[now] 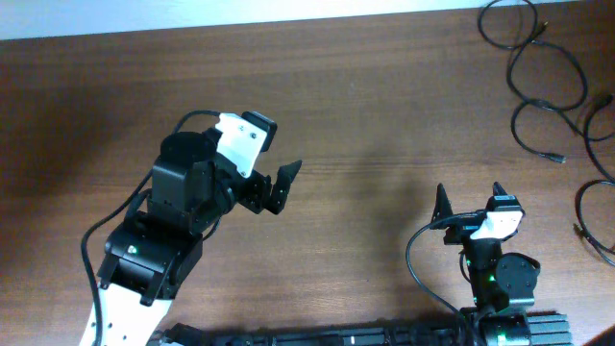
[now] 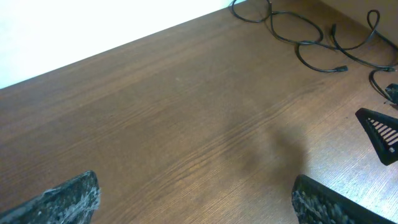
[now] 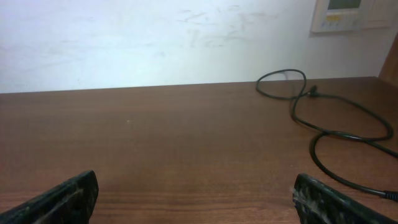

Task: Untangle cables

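The cables (image 1: 511, 75) lie in loose loops at the far right corner of the wooden table, with a small plug at one end (image 1: 557, 157). Another cable loop (image 1: 580, 207) lies at the right edge. They also show in the left wrist view (image 2: 311, 42) and the right wrist view (image 3: 306, 95). My left gripper (image 1: 274, 187) is open and empty over the table's middle, far from the cables; its fingers frame bare wood (image 2: 196, 205). My right gripper (image 1: 471, 197) is open and empty near the front, left of the right-edge loop (image 3: 196, 199).
The brown wooden table (image 1: 365, 115) ends at a white wall along the far edge. A white wall panel (image 3: 345, 14) hangs beyond the far right corner. One finger of the right gripper (image 2: 379, 130) shows in the left wrist view.
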Controlling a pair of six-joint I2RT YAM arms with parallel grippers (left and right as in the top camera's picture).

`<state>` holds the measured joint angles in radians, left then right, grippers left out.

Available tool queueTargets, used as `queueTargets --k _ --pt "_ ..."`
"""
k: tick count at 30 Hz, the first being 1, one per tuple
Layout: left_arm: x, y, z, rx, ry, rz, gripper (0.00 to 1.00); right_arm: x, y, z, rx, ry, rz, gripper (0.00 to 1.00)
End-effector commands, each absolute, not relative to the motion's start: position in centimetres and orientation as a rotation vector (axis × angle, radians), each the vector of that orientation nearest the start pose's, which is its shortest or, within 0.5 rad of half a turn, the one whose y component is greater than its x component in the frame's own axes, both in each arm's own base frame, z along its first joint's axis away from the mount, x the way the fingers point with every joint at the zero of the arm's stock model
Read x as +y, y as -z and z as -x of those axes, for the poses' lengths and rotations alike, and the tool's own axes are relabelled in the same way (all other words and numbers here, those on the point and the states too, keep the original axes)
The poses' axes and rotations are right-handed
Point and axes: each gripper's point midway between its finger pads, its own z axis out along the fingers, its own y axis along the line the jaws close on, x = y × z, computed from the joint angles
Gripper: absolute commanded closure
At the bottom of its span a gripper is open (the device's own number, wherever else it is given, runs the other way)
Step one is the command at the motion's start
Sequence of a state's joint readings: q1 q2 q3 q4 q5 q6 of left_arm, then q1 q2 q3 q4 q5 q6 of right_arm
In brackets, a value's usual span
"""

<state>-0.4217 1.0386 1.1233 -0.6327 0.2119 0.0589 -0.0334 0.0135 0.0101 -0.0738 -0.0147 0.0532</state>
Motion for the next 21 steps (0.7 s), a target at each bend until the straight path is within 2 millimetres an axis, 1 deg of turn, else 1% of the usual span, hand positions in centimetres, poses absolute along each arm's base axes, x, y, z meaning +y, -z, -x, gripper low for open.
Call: queueTargets --k 1,17,21 --pt "-17.0 -29.7 -28.8 2.038 0.439 -0.629 0.01 -0.8 -15.5 -24.6 1.648 -0.019 -0.079 0.01" --pt "-16.9 -29.6 -28.8 2.041 0.439 -0.630 0.01 -0.8 -15.5 -24.6 1.648 -0.019 -0.079 0.01" --pt "-16.6 -28.3 -28.0 2.106 0.435 -0.640 0.01 -0.8 -15.5 -24.6 1.648 -0.019 -0.079 0.01"
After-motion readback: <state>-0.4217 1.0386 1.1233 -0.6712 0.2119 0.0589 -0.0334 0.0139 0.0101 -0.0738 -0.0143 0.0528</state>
